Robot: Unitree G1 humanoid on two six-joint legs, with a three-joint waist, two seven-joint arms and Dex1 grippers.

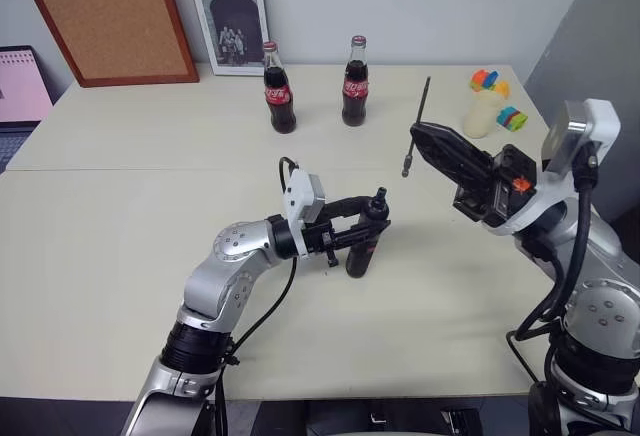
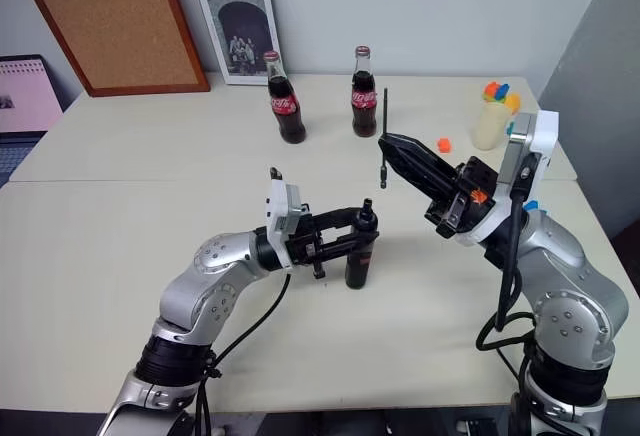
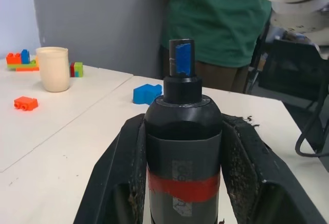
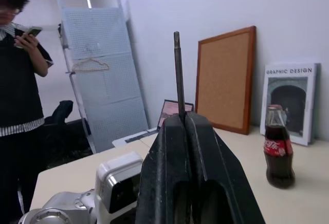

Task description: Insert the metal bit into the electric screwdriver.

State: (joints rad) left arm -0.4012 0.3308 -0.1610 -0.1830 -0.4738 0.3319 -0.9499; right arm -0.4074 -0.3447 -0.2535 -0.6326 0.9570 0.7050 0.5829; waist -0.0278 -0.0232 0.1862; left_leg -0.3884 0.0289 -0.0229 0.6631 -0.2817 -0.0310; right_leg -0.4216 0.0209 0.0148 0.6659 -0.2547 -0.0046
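Steel first: from the head camera I am watching the metal bit standing nearly upright in my right gripper, pinched near its middle, raised above the table and well apart from the electric screwdriver. My left gripper is clamping that screwdriver upright near the table's middle, tip pointing up, with two cola bottles standing behind.

Through the left wrist camera I am seeing the black barrel squeezed between both fingers just at the red band, its socket end free above them.

Through the right wrist camera the jaws are shut tight on the rod, about half of it jutting past them.

I am judging the bit stiff, light and slick, liable to pivot in a narrow pinch, so holding near the middle is leaving length to enter. The screwdriver seems rigid and smooth; gripping its barrel is sensible.
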